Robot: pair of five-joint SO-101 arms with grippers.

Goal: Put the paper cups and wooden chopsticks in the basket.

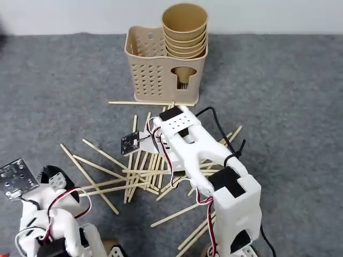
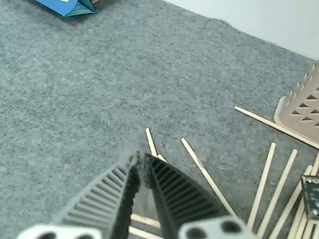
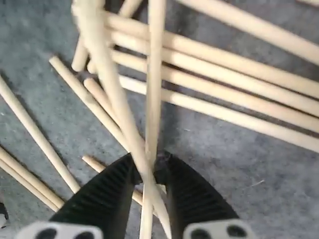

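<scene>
At table (image 1: 289, 80) centre, right gripper (image 3: 148, 169) pinches two chopsticks (image 3: 155, 74); left gripper (image 2: 142, 167) sits pressed together, empty. Next: lift toward basket (image 1: 153, 75), twelve o'clock

A robotics lab setup: bench (image 1: 289, 80) covered in grey felt, plain white wall (image 1: 80, 16) behind, white arms (image 1: 236, 198) with bare wiring (image 1: 161, 147) and exposed circuit boards (image 1: 130, 142).

basket (image 1: 155, 75) beige, hole-dotted | paper cups (image 1: 185, 29) tan | chopsticks (image 1: 140, 168) pale wood | mat (image 1: 295, 80) grey | jaws black, ribbed
</scene>
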